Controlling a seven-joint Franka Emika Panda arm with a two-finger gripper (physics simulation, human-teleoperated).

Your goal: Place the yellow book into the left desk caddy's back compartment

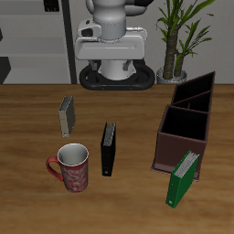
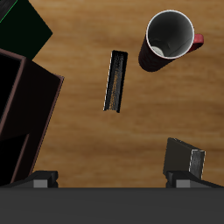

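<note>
The yellow book (image 1: 67, 115) stands upright on the table, tan covers with a grey page block, farther back than the mug. In the wrist view the yellow book (image 2: 185, 157) lies close to one fingertip (image 2: 185, 178), apart from it. The left desk caddy (image 1: 187, 119) is a long dark brown box with slanted black partitions and nothing in its slots; one end of the caddy (image 2: 22, 105) shows in the wrist view. My gripper (image 2: 112, 178) hangs high over the table, open, with nothing between its fingers. In the exterior view I can make the gripper out on the arm.
A slim black book (image 1: 108, 148) (image 2: 115, 80) stands on edge mid-table. A red patterned mug (image 1: 70, 167) (image 2: 169, 39) sits near the front edge. A green-and-white book (image 1: 183, 177) (image 2: 22, 26) stands just in front of the caddy's front end. A potted plant (image 1: 178, 37) stands behind the table.
</note>
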